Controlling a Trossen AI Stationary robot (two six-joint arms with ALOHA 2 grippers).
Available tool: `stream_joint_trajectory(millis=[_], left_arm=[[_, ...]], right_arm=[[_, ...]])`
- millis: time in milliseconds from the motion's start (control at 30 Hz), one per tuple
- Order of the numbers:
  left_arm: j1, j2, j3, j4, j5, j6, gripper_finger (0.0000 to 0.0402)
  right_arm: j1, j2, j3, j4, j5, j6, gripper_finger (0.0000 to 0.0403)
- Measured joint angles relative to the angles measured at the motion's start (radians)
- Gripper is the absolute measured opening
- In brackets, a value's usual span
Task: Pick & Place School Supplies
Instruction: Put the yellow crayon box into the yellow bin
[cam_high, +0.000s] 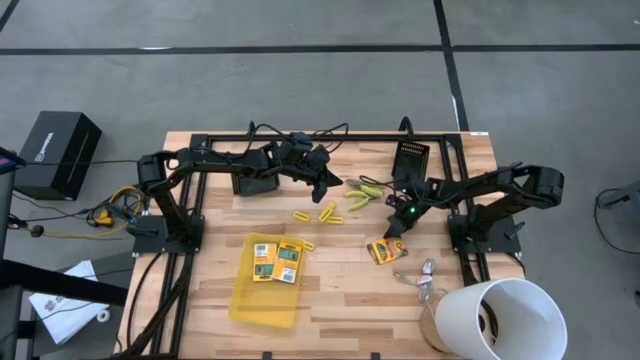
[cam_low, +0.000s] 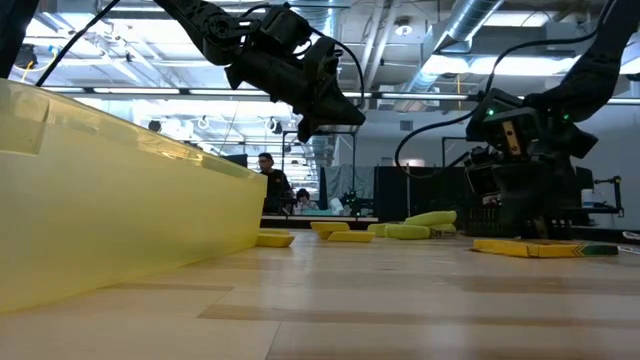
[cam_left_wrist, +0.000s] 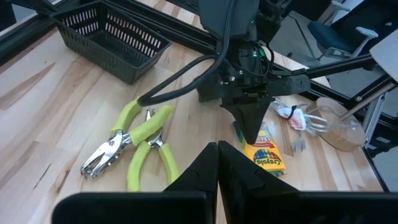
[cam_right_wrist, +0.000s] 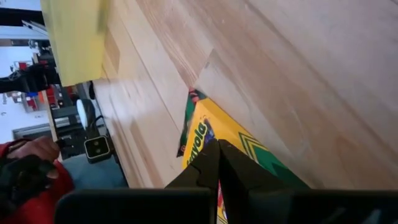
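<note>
- Fingers of the right gripper (cam_high: 394, 232) clenched, tips pointing down just above the crayon box (cam_high: 385, 250) lying flat right of the counter's middle; nothing grasped.
- Seen from the right wrist, closed fingers (cam_right_wrist: 217, 163) directly over the yellow-green printed face of the crayon box (cam_right_wrist: 211, 134), near one end of it; contact or a small gap, cannot tell.
- Fingers of the left gripper (cam_high: 326, 180) also clenched and empty, raised above the counter (cam_high: 340, 300) toward its far edge, well above the nearest supplies.
- From the left wrist, closed fingers (cam_left_wrist: 217, 165) aimed toward the right gripper (cam_left_wrist: 252, 127) and the crayon box (cam_left_wrist: 266, 152) beneath it.
- Two scissor-like tools with yellow-green handles (cam_high: 365, 193) lying crossed near the far edge, between the two grippers; silvery jaws visible in the left wrist view (cam_left_wrist: 134, 146).
- Short yellow sticks (cam_high: 325, 213) scattered near the counter's middle, one more (cam_high: 308, 245) just beside the tray.
- Translucent yellow tray (cam_high: 262, 300) toward the near edge, left of middle, holding two printed boxes (cam_high: 277, 262) side by side at its far end.
- A bundled pale cord near the right near corner, beside a large white cylinder (cam_high: 505, 320).
- Black mesh basket (cam_high: 410, 160) at the far edge of the counter, right of middle.
</note>
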Motion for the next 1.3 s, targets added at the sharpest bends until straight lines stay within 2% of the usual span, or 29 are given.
stream_joint_trajectory(millis=[1300], left_arm=[[0.0, 0.0, 0.0, 0.006, -0.004, 0.008, 0.0001]], right_arm=[[0.014, -0.002, 0.001, -0.115, 0.084, -0.068, 0.0]])
